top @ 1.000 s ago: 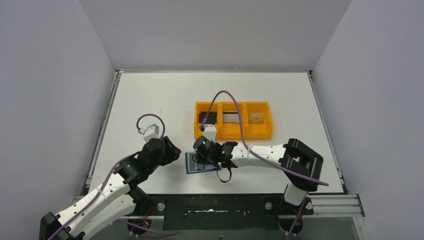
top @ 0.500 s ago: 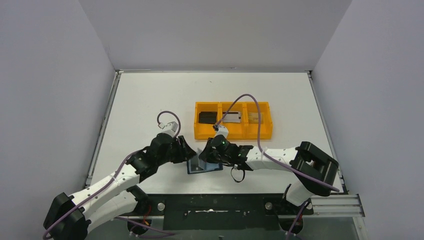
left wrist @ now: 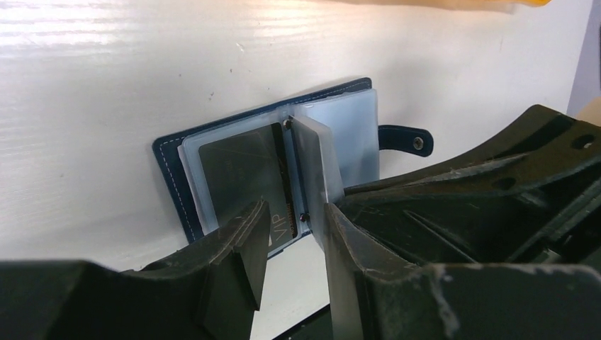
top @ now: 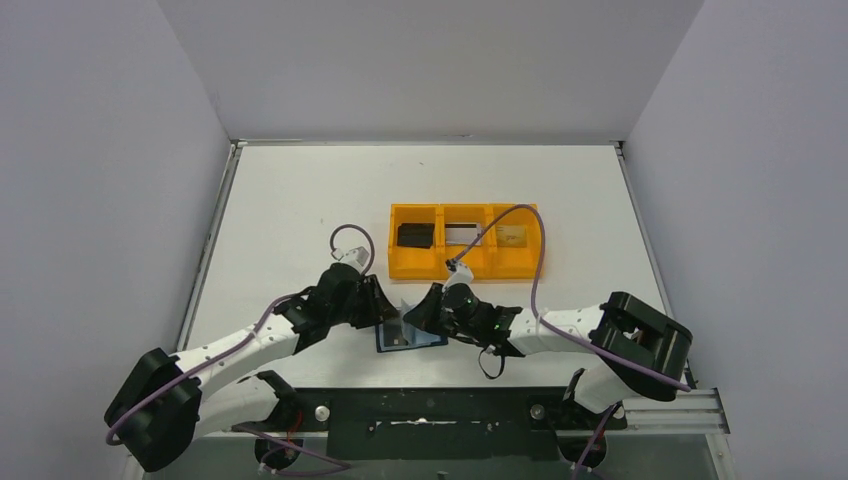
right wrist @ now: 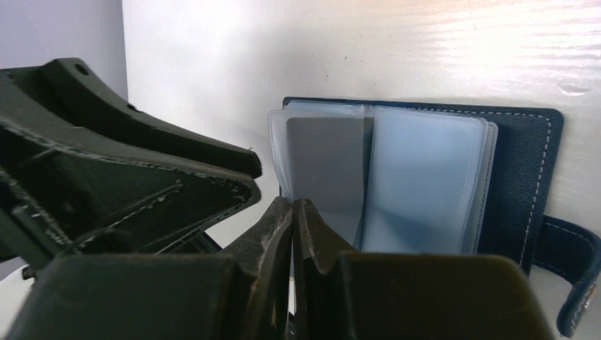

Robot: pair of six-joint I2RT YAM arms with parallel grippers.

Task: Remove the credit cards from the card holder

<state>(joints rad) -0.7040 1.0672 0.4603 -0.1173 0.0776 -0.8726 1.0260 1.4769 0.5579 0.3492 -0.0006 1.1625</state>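
"VIP" on dark card [left wrist: 241,170] in card holder [left wrist: 167,153]; smaller print beside it seemingly too blurred.

Overhead wide, wrists close — shared card holder [top: 406,336]

Plain pale grey walls [top: 100,150] on three sides, closing in a white table [top: 300,190] at its left, far and right edges. Soft, even light, with bright glare streaks across the tabletop in both wrist views. Along the near edge, a black base plate [top: 400,405] and a silver rail [top: 670,405].
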